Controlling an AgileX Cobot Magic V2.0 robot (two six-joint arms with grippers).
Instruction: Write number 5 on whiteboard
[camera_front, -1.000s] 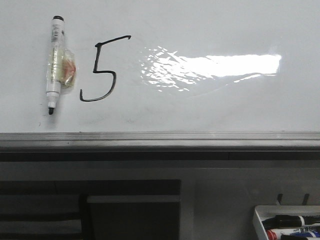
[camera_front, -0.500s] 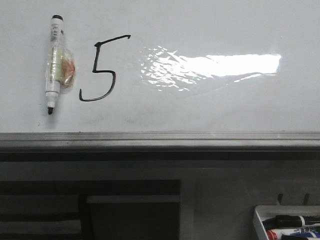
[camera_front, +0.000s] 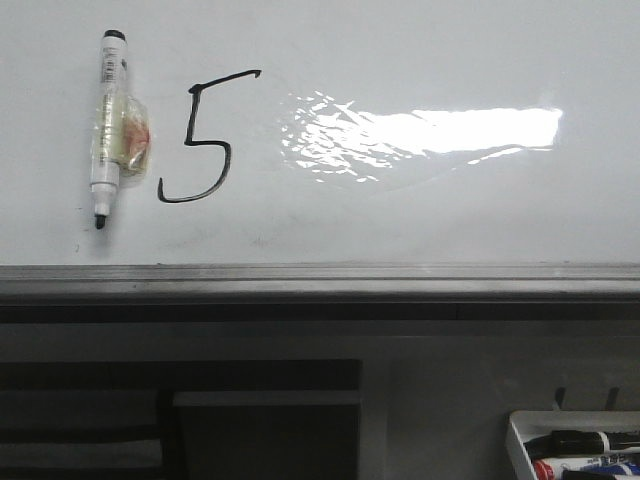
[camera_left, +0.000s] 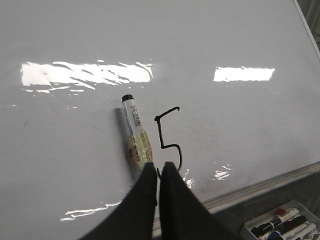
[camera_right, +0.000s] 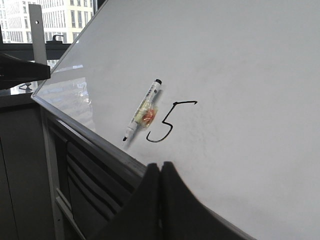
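Writing looks done: number 5 (camera_front: 208, 136) complete on whiteboard (camera_front: 430, 215), marker (camera_front: 110, 125) lying beside it; left gripper (camera_left: 158, 172) and right gripper (camera_right: 160, 172) both closed, holding nothing

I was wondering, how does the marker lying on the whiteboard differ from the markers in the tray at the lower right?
The marker on the board lies alone, uncapped, tip toward the grey rail, with clear tape wrapped round its middle; the tray markers are bunched together off the whiteboard with no such wrap. Its body is white with a black end, beside the number 5; the tray ones show black, red and blue parts. Both appear to be whiteboard markers.
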